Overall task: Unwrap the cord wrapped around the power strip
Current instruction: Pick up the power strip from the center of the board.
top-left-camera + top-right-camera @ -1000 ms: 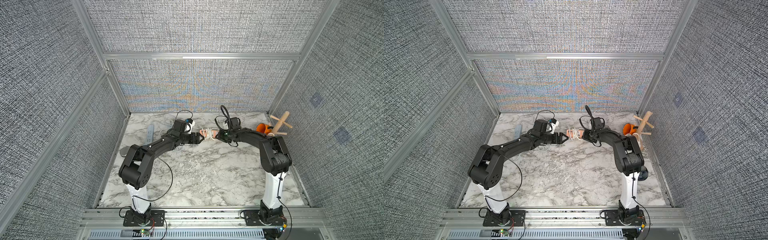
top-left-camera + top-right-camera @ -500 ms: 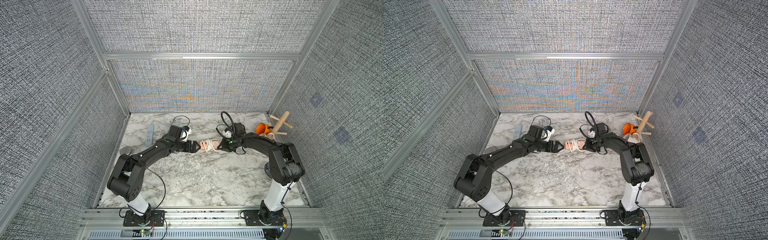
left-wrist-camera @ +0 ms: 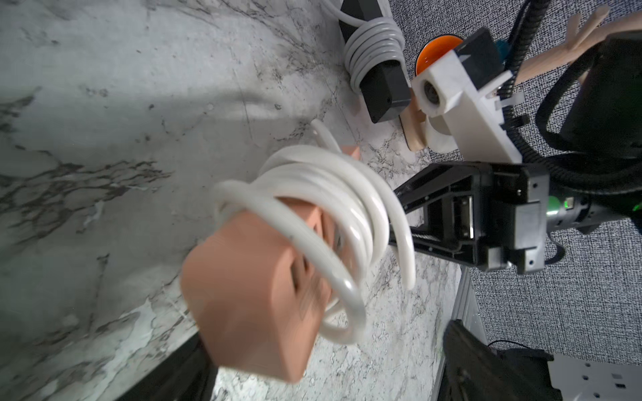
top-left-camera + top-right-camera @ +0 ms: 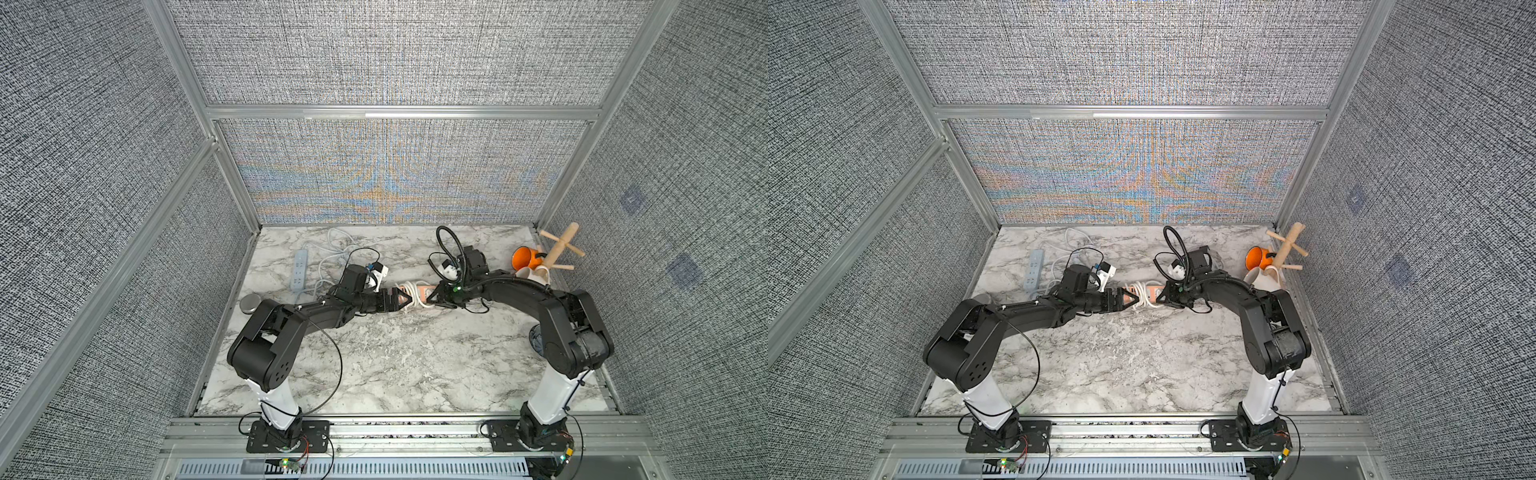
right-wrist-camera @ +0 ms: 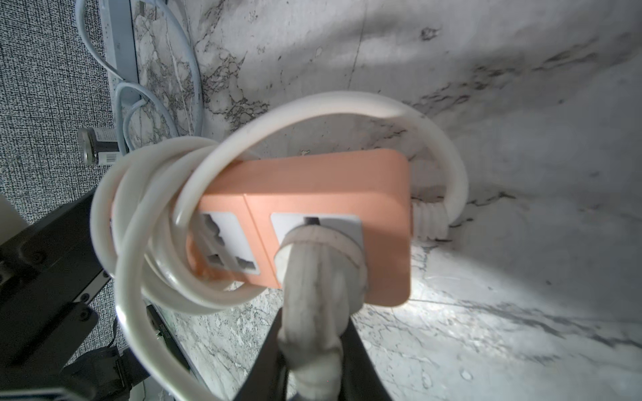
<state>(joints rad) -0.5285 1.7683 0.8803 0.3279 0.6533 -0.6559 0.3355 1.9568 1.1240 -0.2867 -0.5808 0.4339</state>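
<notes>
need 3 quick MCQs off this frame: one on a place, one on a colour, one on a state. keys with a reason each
1. Where is the orange mug?
A front left corner; B at the wooden rack, back right corner; C centre

2. What colour is the strip wound with the white cord?
A black; B blue; C salmon

3. How is the left gripper?
A open; B shut on the cord; C shut on the mug

Key:
1 B: both top views show the mug beside the rack's post.
2 C: the right wrist view shows a salmon body.
3 A: in the left wrist view the gripper's fingers stand apart on either side of the strip's end.
</notes>
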